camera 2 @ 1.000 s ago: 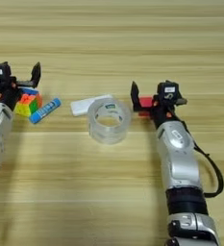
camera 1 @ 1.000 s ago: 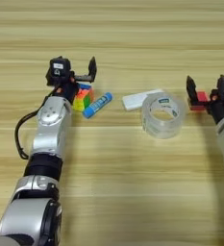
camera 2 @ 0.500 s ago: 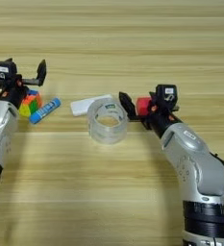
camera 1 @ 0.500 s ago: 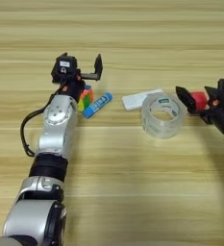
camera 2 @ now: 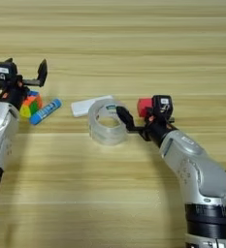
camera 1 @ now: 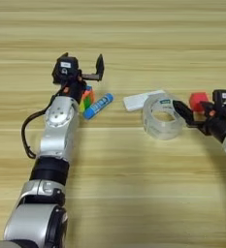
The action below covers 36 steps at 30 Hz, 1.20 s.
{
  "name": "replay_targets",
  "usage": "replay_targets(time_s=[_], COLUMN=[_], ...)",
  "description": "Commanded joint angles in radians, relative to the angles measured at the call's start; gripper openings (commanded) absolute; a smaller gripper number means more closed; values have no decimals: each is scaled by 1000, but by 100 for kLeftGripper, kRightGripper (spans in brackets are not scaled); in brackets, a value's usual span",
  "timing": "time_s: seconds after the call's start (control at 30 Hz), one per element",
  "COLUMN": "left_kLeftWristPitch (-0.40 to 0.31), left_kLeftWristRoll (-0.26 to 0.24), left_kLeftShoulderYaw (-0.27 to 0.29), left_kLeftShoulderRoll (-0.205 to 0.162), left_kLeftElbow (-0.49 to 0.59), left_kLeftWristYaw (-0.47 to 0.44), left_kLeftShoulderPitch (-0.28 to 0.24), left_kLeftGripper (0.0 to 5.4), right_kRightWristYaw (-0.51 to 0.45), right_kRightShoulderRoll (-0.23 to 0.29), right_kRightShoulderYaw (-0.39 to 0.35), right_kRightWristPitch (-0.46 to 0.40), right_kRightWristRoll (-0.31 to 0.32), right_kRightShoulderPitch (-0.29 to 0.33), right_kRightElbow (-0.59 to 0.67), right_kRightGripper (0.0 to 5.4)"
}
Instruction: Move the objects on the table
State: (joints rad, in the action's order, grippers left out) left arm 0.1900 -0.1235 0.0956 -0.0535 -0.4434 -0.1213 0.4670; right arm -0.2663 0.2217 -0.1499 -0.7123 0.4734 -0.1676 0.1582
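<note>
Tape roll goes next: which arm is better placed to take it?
Right, probably. The right tool sits open right beside the clear tape roll, one finger at its rim. The left tool is over the puzzle cube, farther off.

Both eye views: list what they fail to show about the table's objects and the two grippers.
- Puzzle cube: partly hidden behind the left gripper's wrist.
- Red cube: partly covered by the right gripper, so contact cannot be judged.
- White stick: its near end lies behind the tape roll.
- Right arm: cut off by the right edge in the left eye view.
- Tape roll label: too small to read.
</note>
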Motion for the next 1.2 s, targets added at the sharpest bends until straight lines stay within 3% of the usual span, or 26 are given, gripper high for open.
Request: replay_targets(time_s=[0.03, 0.5, 0.77, 1.2], left_kLeftWristPitch=[-18, -21, -25, -40], left_kLeftWristRoll=[3, 2, 1, 3], left_kLeftShoulderYaw=[-3, -2, -5, -10], left_kLeftShoulderRoll=[1, 0, 2, 10], left_kLeftElbow=[10, 12, 21, 45], left_kLeftWristYaw=[2, -2, -2, 4], left_kLeftShoulderPitch=[-6, -9, -14, -26], left_kLeftGripper=[540, 540, 540, 540], right_kRightWristYaw=[10, 9, 10, 11], right_kRightShoulderRoll=[-15, -38, -45, -46], right_kRightShoulderYaw=[8, 61, 51, 40], right_kRightWristPitch=[-24, -57, -98, -151], right_kRightWristRoll=[1, -14, -7, 2], right_kRightShoulderPitch=[-15, -27, -42, -68], right_kRightElbow=[-20, -47, -97, -121], right_kRightGripper=[538, 538, 538, 409])
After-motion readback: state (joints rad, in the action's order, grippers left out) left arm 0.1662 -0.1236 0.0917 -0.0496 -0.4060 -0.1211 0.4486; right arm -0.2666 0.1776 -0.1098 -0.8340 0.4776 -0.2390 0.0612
